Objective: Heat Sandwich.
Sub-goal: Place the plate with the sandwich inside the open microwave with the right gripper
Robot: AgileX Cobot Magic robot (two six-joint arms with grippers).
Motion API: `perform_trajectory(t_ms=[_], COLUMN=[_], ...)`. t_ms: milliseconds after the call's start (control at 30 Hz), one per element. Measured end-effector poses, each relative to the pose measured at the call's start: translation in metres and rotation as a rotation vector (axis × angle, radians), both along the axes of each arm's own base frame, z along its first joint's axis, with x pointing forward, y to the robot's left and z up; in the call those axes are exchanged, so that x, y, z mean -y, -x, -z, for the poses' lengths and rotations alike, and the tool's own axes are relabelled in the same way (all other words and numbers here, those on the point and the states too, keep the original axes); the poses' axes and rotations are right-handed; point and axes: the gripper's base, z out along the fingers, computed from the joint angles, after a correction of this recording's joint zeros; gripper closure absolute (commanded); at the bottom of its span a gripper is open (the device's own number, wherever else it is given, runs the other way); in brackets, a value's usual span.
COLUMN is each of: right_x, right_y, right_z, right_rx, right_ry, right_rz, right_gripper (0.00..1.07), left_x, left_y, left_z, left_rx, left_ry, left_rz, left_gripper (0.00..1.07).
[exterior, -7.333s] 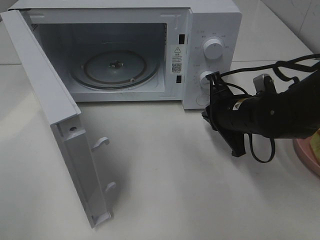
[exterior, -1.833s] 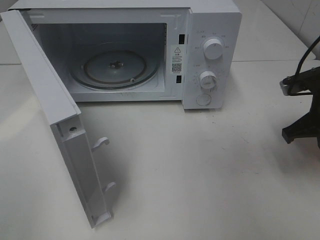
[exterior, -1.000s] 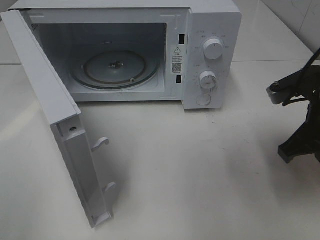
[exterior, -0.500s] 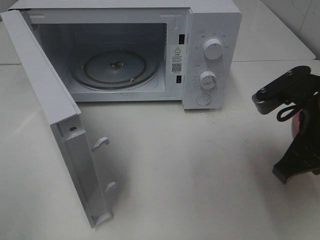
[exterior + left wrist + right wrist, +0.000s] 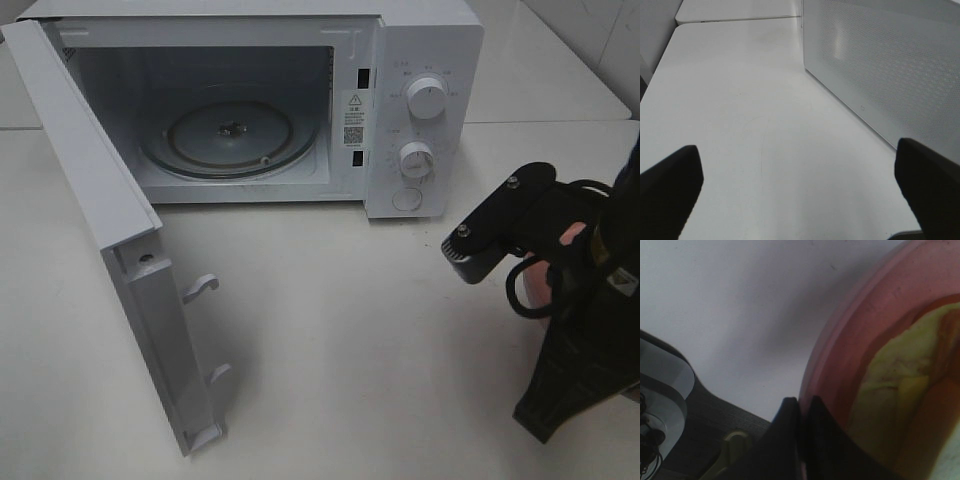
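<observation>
The sandwich [image 5: 900, 385], pale tan bread with yellow-green filling, lies on a round pink plate [image 5: 850, 340] in the right wrist view. My right gripper [image 5: 801, 407] is shut on the plate's rim, one finger on each side of it. From the high camera my right arm [image 5: 570, 320] covers the sandwich and nearly the whole plate, leaving a sliver of pink [image 5: 573, 235]. The white microwave [image 5: 425, 60] stands at the back with its door [image 5: 120, 250] swung wide and its glass turntable [image 5: 230, 135] bare. My left gripper [image 5: 799, 170] is open over the table.
The microwave's perforated side wall [image 5: 880, 65] rises close beside my left gripper. Two knobs [image 5: 427, 98] and a button sit on the control panel. The open door juts toward the front left. The white tabletop [image 5: 350, 330] spreads between door and right arm.
My right arm has swung from the right edge leftward and toward the front, further into the high view, its gripper staying shut on the pink plate. Microwave and door have not moved.
</observation>
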Motion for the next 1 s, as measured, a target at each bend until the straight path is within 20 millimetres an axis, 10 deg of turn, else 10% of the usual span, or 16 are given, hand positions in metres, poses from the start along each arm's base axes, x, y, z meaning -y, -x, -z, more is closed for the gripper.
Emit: perform_trajectory(t_ms=[1000], right_x=[-0.020], right_y=[0.010], right_z=[0.000], right_rx=[-0.070], right_ry=[0.067], right_rz=[-0.581], right_gripper=[1.07], left_x=[0.000], left_y=[0.000], left_z=[0.000], left_rx=[0.000], left_ry=[0.000], left_rz=[0.000], left_gripper=[0.05])
